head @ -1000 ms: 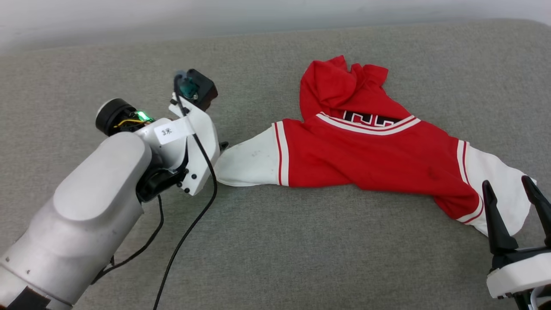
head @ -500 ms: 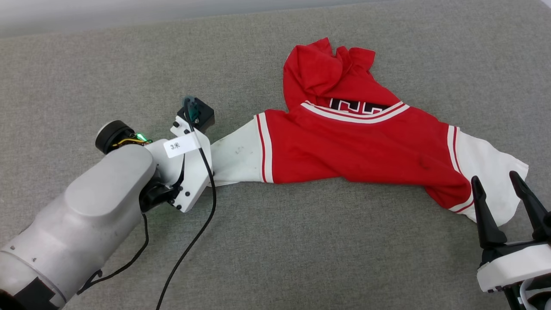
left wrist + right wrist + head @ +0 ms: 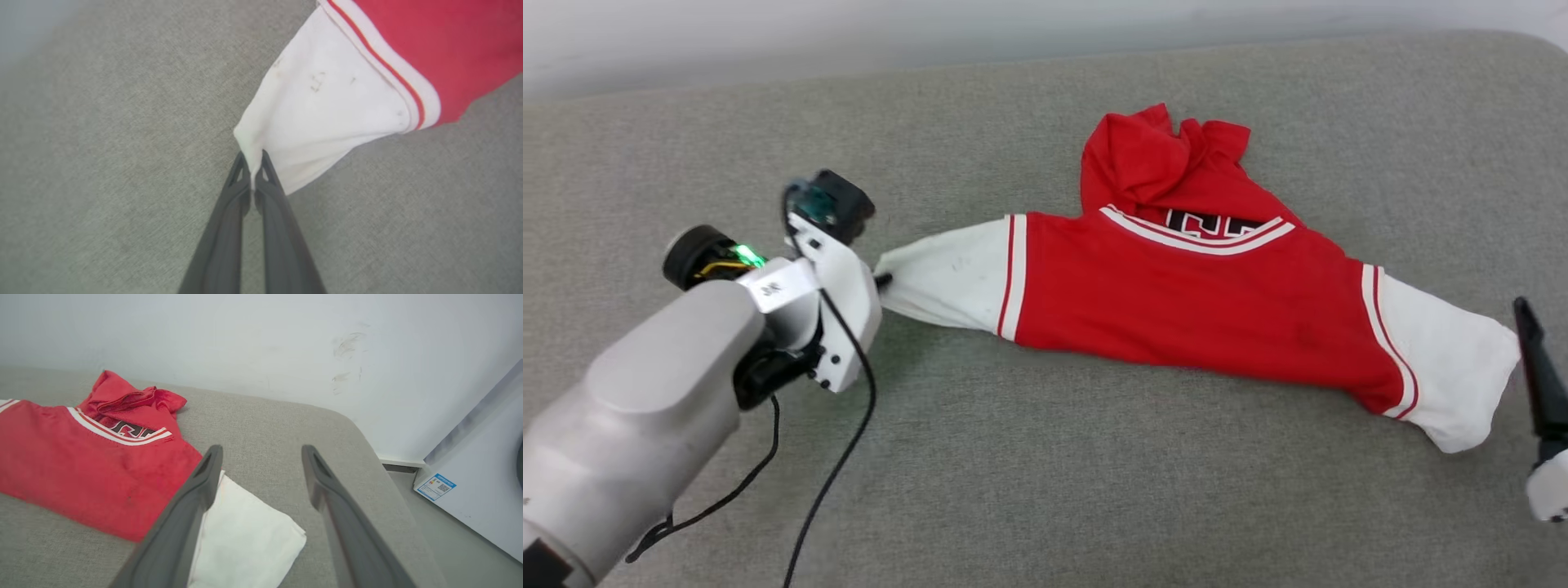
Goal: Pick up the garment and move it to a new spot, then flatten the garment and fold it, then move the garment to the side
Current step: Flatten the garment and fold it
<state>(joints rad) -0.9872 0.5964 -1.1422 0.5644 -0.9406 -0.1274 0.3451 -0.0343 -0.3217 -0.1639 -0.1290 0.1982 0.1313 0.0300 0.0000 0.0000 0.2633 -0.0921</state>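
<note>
The garment point(image 3: 1192, 310) is stretched out on the grey cushion point(image 3: 1045, 490). The tip of its one white sleeve point(image 3: 327, 110) is pinched between the pressed-together fingers of the left gripper point(image 3: 253, 158), it is judged so that the cloth can be drawn sideways and flattened. The right gripper point(image 3: 262, 452) is held spread and empty well above the cushion, to the right of the other white sleeve point(image 3: 249, 535). The red bunch point(image 3: 1152, 155) crumpled behind the collar is judged the main hindrance to flattening, and a white appliance point(image 3: 482, 465) is seen beyond the cushion's end.
</note>
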